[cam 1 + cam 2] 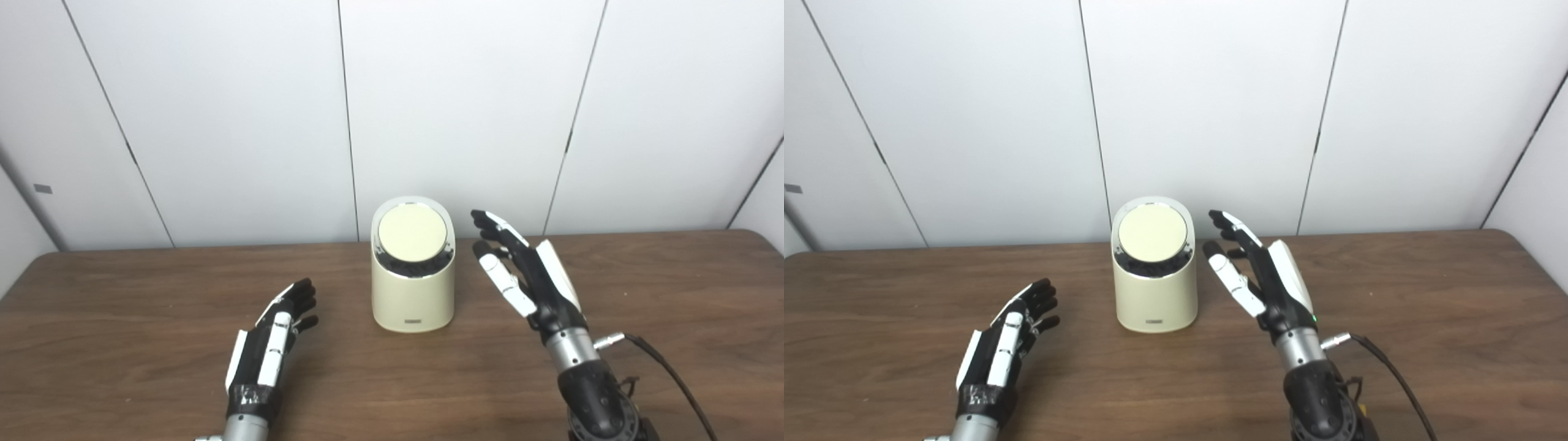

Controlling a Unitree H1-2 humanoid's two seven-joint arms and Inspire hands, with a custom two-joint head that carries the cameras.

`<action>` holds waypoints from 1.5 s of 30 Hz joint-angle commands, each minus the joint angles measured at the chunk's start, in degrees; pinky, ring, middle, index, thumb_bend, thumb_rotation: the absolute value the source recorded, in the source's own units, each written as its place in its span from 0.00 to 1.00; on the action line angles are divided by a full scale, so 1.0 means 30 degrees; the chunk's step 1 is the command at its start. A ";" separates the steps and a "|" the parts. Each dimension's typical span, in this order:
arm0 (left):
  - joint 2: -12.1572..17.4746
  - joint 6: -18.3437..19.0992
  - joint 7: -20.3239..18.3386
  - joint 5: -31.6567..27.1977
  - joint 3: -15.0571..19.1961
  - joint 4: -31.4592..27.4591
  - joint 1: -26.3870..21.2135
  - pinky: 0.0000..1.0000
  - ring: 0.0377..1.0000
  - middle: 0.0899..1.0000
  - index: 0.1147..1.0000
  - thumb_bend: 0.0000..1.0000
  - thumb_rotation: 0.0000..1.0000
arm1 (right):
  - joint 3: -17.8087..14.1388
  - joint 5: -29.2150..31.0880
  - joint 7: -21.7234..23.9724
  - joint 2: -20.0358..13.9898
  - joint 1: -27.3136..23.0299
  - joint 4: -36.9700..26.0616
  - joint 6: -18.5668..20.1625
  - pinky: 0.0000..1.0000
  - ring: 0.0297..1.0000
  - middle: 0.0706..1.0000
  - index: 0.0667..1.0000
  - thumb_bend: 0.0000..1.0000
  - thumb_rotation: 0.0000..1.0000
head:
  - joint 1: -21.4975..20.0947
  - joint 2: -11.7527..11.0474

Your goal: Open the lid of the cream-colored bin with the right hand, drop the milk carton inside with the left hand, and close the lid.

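Bin task, both hands empty and no milk carton visible in either eye view. Nearest the camera, the left hand (272,334) sits low over the table (122,343), front-left of the bin and well apart from it, fingers (301,298) loosely curled but spread, grasping nothing. Opposite, the right hand (528,272) is raised on its forearm, palm turned toward the bin, fingers (493,223) extended and apart, holding nothing; fingertips are near the bin's right side but a gap shows between them. A black cable (667,370) leaves the right wrist toward the lower right edge. Mid-table stands the cream-colored bin (413,288), upright, small dark label at the base front. Its round lid (412,233) lies tilted in the chrome-rimmed top, with a dark band visible along the lid's near edge; whether that is a gap or trim cannot be told. Behind, the table's far edge meets white wall panels (459,104) with dark seams. Left eye view shows a small grey tag (43,188) on the left panel in full; right eye view cuts it at the frame edge and shows a green light on the right wrist (1314,318).
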 commanded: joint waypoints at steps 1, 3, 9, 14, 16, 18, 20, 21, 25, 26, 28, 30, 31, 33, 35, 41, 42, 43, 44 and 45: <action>-0.0073 -0.0363 0.0225 0.0011 0.0148 -0.0199 -0.0493 0.81 0.86 0.85 0.88 0.21 0.75 | -0.0128 0.1044 -0.0502 0.0022 -0.0127 -0.0482 -0.0984 0.72 0.84 0.86 0.86 0.27 1.00 | 0.0048 0.0069; -0.0093 -0.0319 0.0334 0.0028 0.0250 -0.0203 -0.0454 0.81 0.85 0.84 0.87 0.20 0.72 | -0.0202 0.1605 -0.0704 0.0243 0.0458 -0.0538 -0.0824 0.76 0.86 0.87 0.87 0.25 0.98 | 0.0115 0.0064; 0.0012 -0.0042 0.0369 -0.0208 0.0401 -0.0623 -0.0202 0.79 0.84 0.83 0.85 0.18 0.66 | -0.0325 0.3256 -0.1510 0.0893 0.2087 -0.0524 -0.1436 0.76 0.85 0.86 0.85 0.12 0.82 | 0.0207 0.0195; 0.0058 0.0044 0.0322 -0.0361 0.0539 -0.0798 0.0021 0.79 0.84 0.83 0.85 0.19 0.66 | -0.0324 0.4025 -0.1945 0.1034 0.2795 0.0177 -0.2310 0.79 0.85 0.86 0.85 0.14 0.87 | 0.0446 0.0231; 0.0100 0.0082 0.0299 -0.0430 0.0587 -0.0958 0.0153 0.79 0.85 0.83 0.85 0.20 0.65 | -0.0292 0.4377 -0.2016 0.1088 0.3024 0.0402 -0.2748 0.79 0.86 0.86 0.85 0.14 0.91 | 0.0545 0.0302; 0.0069 0.0147 0.0314 -0.0616 0.0683 -0.1115 0.0243 0.79 0.85 0.84 0.85 0.21 0.65 | -0.0227 0.4613 -0.2110 0.1108 0.3175 0.0600 -0.3041 0.78 0.85 0.86 0.84 0.15 0.96 | 0.0525 0.0414; 0.0011 0.0325 0.0335 -0.0929 0.0829 -0.1311 0.0313 0.80 0.85 0.84 0.84 0.23 0.64 | -0.0180 0.4916 -0.2160 0.1143 0.3319 0.0817 -0.3256 0.79 0.86 0.86 0.85 0.15 0.97 | 0.0440 0.0438; 0.0009 0.0382 0.0374 -0.0973 0.0890 -0.1378 0.0319 0.80 0.85 0.84 0.84 0.24 0.64 | -0.0154 0.5165 -0.2078 0.1163 0.3380 0.0867 -0.3150 0.80 0.86 0.86 0.85 0.15 0.97 | 0.0416 0.0453; 0.0055 0.0409 0.0469 -0.0863 0.1029 -0.1433 0.0303 0.78 0.84 0.84 0.82 0.25 0.66 | 0.0033 0.5990 -0.1644 0.1129 0.3417 0.0841 -0.2398 0.80 0.86 0.87 0.86 0.11 0.89 | 0.0424 0.0469; 0.0075 0.0373 0.0484 -0.0799 0.1042 -0.1428 0.0299 0.78 0.84 0.84 0.82 0.25 0.67 | 0.0057 0.6202 -0.1544 0.1113 0.3414 0.0826 -0.2214 0.80 0.87 0.87 0.86 0.10 0.89 | 0.0432 0.0492; 0.0128 0.0303 0.0460 -0.0785 0.1067 -0.1395 0.0274 0.78 0.85 0.84 0.82 0.24 0.68 | 0.0144 0.6344 -0.1422 0.1048 0.3407 0.0828 -0.1924 0.82 0.88 0.89 0.87 0.11 0.88 | 0.0427 0.0491; 0.0182 0.0221 0.0425 -0.0776 0.1081 -0.1329 0.0239 0.78 0.84 0.84 0.82 0.23 0.68 | 0.0250 0.6188 -0.1423 0.0983 0.3368 0.0978 -0.1930 0.82 0.87 0.88 0.86 0.12 0.88 | 0.0494 0.0446; 0.0204 0.0175 0.0406 -0.0784 0.1090 -0.1294 0.0227 0.78 0.84 0.84 0.82 0.23 0.68 | 0.0276 0.6139 -0.1474 0.1009 0.3351 0.1069 -0.1930 0.81 0.87 0.87 0.86 0.12 0.87 | 0.0499 0.0393; 0.0253 0.0139 0.0440 -0.0703 0.1107 -0.1252 0.0222 0.77 0.84 0.84 0.82 0.22 0.67 | 0.0330 0.6032 -0.1601 0.1065 0.3334 0.1213 -0.2024 0.82 0.87 0.87 0.86 0.12 0.87 | 0.0446 0.0315; 0.0303 0.0085 0.0449 -0.0696 0.1156 -0.1233 0.0210 0.77 0.84 0.84 0.82 0.23 0.67 | 0.0341 0.6052 -0.1667 0.1143 0.3315 0.1237 -0.2077 0.82 0.88 0.88 0.86 0.13 0.87 | 0.0345 0.0291; 0.0309 0.0504 0.0475 -0.1048 0.1435 -0.1707 0.0295 0.79 0.85 0.85 0.83 0.24 0.68 | -0.0058 0.7234 -0.1755 0.1634 0.3386 0.1009 -0.1947 0.85 0.88 0.88 0.86 0.12 0.82 | 0.0277 0.0491; 0.0358 0.0507 0.0358 -0.1131 0.1425 -0.1769 0.0351 0.79 0.85 0.85 0.83 0.24 0.69 | -0.0078 0.7273 -0.1760 0.1655 0.3410 0.0911 -0.1871 0.85 0.88 0.88 0.86 0.12 0.81 | 0.0254 0.0520; 0.0466 0.0577 0.0179 -0.1195 0.1363 -0.1855 0.0420 0.80 0.86 0.85 0.84 0.24 0.69 | -0.0063 0.7236 -0.1740 0.1635 0.3449 0.0794 -0.1785 0.86 0.89 0.89 0.87 0.11 0.81 | 0.0208 0.0553; 0.0542 0.0636 0.0053 -0.1239 0.1318 -0.1931 0.0475 0.81 0.87 0.87 0.85 0.25 0.72 | -0.0044 0.7224 -0.1720 0.1615 0.3485 0.0698 -0.1717 0.87 0.89 0.89 0.88 0.10 0.83 | 0.0179 0.0572; 0.0685 0.0859 -0.0174 -0.1324 0.1211 -0.2065 0.0534 0.81 0.87 0.87 0.86 0.25 0.73 | -0.0009 0.7159 -0.1712 0.1561 0.3507 0.0658 -0.1745 0.87 0.90 0.90 0.88 0.10 0.84 | 0.0179 0.0572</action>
